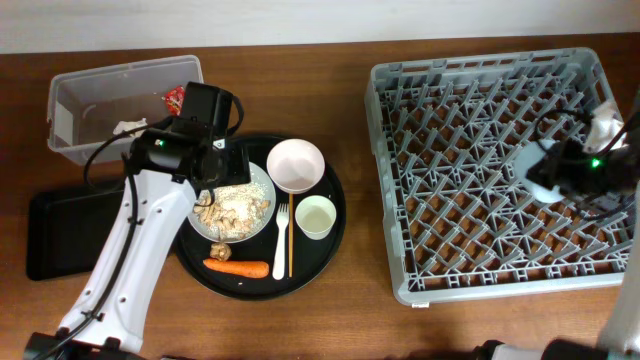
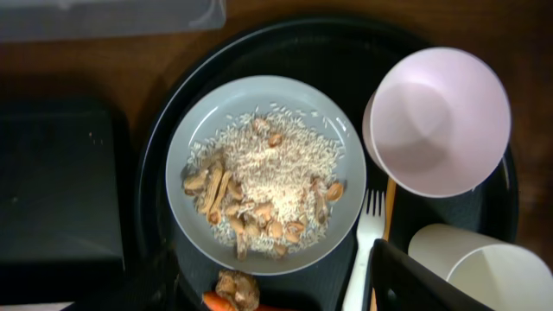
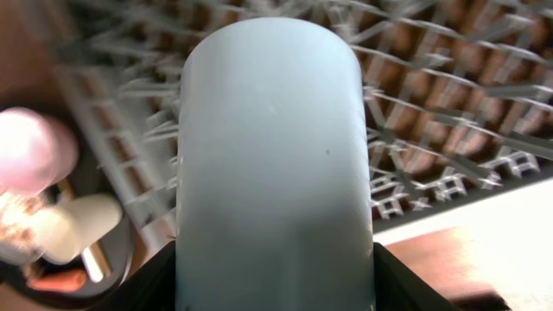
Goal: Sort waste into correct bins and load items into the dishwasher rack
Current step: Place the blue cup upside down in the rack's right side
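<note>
Jaws of the right gripper [image 1: 548,172] are closed on the light-blue cup [image 3: 272,164], one dark finger on each side of it. The cup hangs over the right part of the dishwasher rack [image 1: 470,120]; contact with the pegs cannot be told.

Jaws of the left gripper [image 1: 218,168]: part open, and nothing is seen in them. It hovers over the plate [image 2: 259,93], which carries rice [image 2: 276,168] and brown bits.

On the round black tray [image 1: 310,265]:
- plate, left
- bowl [image 2: 436,117], upper right
- cream cup [image 2: 484,276], below the bowl
- fork [image 2: 367,216] and chopstick [image 2: 389,216], side by side between plate and cup
- brown lump [image 2: 238,289] and carrot [image 1: 238,268], at the near edge

The clear tub [image 1: 75,110] holds the red wrapper [image 1: 176,97] and white paper scrap [image 1: 127,127]. The black rectangular tray [image 1: 60,230] lies on the bench [image 1: 360,320] below the tub.
</note>
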{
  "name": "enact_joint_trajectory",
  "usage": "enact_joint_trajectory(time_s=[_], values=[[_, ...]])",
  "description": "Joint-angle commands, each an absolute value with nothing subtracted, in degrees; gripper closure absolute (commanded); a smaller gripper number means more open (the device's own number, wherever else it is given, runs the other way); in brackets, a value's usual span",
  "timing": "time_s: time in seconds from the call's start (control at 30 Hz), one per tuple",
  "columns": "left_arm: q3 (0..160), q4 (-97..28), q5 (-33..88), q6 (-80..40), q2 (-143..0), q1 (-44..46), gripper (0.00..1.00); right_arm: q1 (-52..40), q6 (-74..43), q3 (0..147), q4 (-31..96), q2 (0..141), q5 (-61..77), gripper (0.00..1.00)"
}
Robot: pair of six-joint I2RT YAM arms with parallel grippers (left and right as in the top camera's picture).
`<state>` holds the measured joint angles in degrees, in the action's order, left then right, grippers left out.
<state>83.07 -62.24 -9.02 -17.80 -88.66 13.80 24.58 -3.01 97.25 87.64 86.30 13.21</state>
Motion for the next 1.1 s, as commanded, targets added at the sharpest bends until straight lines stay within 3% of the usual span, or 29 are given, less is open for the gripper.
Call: enact_joint_trajectory(time_s=[0.0,0.33,0.67,0.73,0.8,0.83,0.9,1.07], values=[[83.3,-63.1,-10.3,-18.4,-88.1,13.7,0.3,30.1,-5.4,99.8,87.7,91.1,8.3,0.63],[83.3,-63.9,-10.3,-18.4,-88.1,13.7,0.3,42.9,-6.5,99.8,84.6,100.7,8.1,0.63],[83.3,-64.2,-10.1,-18.4,-88.1,13.7,0.3,45.1,-6.5,99.6,84.6,107.5,6.6,0.62],[83.3,-64.2,-10.1,-18.4,-88.1,13.7,0.3,45.1,-6.5,99.6,84.6,108.4,6.6,0.47],[83.3,-64.2,-10.1,-18.3,-88.1,13.7,0.3,45.1,-6.5,99.6,84.1,109.2,6.6,0.17],[83.3,-64.2,-10.1,-18.4,-88.1,13.7,0.3,45.1,-6.5,99.5,83.9,109.4,6.8,0.09],[83.3,-64.2,-10.1,-18.3,-88.1,13.7,0.3,45.1,-6.6,99.6,83.4,109.4,7.4,0.01],[83.3,-64.2,-9.8,-18.3,-88.1,13.7,0.31,45.0,-8.5,99.6,84.1,109.3,8.6,0.0]])
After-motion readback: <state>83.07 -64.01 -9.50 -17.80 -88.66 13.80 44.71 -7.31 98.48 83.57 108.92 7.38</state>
